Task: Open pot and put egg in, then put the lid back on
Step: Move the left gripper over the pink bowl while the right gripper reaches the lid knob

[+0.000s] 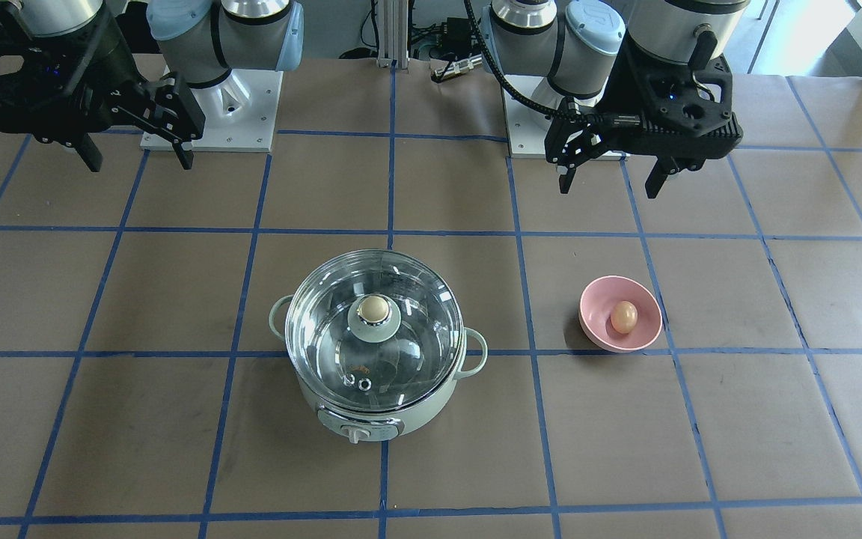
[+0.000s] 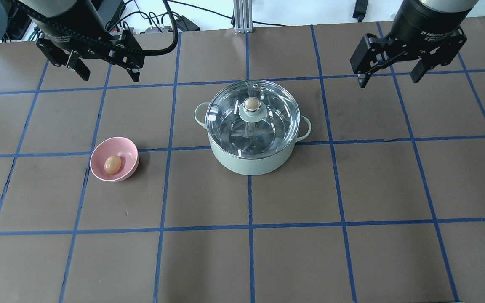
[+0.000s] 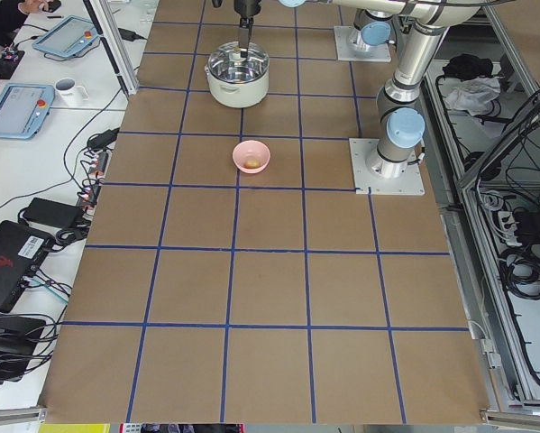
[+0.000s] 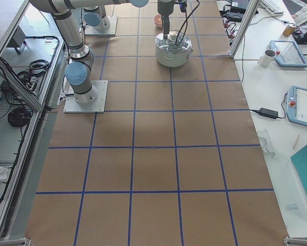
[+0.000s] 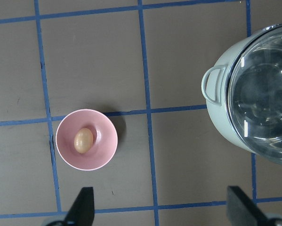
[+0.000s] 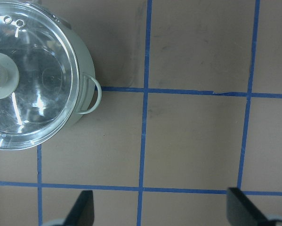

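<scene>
The mint-green pot (image 2: 249, 162) stands mid-table with the glass lid (image 2: 267, 122) closed on it, tan knob on top. The tan egg (image 2: 112, 164) lies in a small pink bowl (image 2: 129, 147) to the pot's left in the overhead view. My left gripper (image 2: 110, 77) is open and empty, raised above the table behind the bowl; its wrist view shows the egg (image 5: 83, 140) and the pot's edge (image 5: 221, 117). My right gripper (image 2: 387, 81) is open and empty, raised behind and to the right of the pot; its wrist view shows the lid (image 6: 37, 84).
The table is brown paper with a blue tape grid. The arm bases (image 1: 214, 112) stand at the robot's edge. Cables and an aluminium post (image 2: 240, 17) lie beyond the far edge. Side benches hold tablets and mugs (image 3: 69, 88).
</scene>
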